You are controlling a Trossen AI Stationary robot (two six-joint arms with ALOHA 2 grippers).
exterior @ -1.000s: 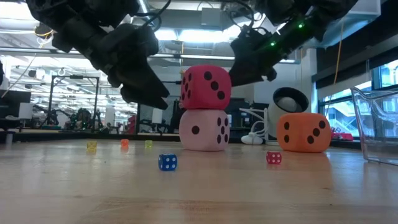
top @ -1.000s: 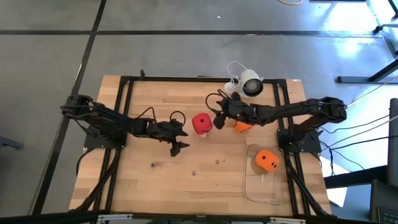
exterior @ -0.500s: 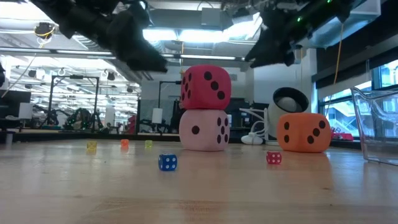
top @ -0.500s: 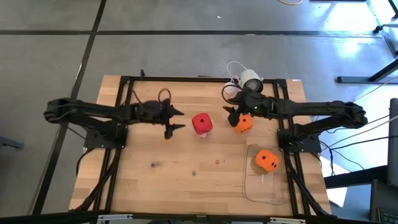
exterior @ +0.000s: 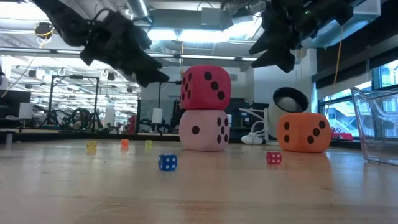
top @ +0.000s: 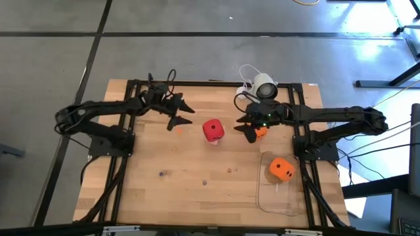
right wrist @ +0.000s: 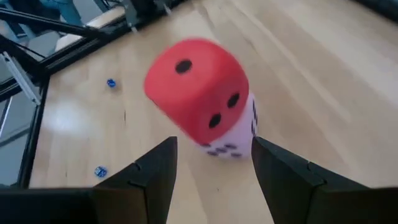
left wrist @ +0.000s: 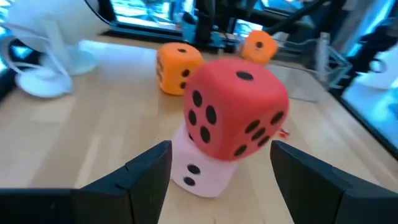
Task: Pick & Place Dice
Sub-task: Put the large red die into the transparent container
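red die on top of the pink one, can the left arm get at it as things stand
Probably yes: the left pincer is open and empty, off to the side of the red die, with bare table between; the right pincer hovers opposite.

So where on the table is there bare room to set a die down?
Widest bare wood: the near middle of the table, in front of the tiny dice. Also the strip between the left gripper and the left frame rail. Crowded: the red die stacked on the pink die, the orange die, the clear container, the white camera.
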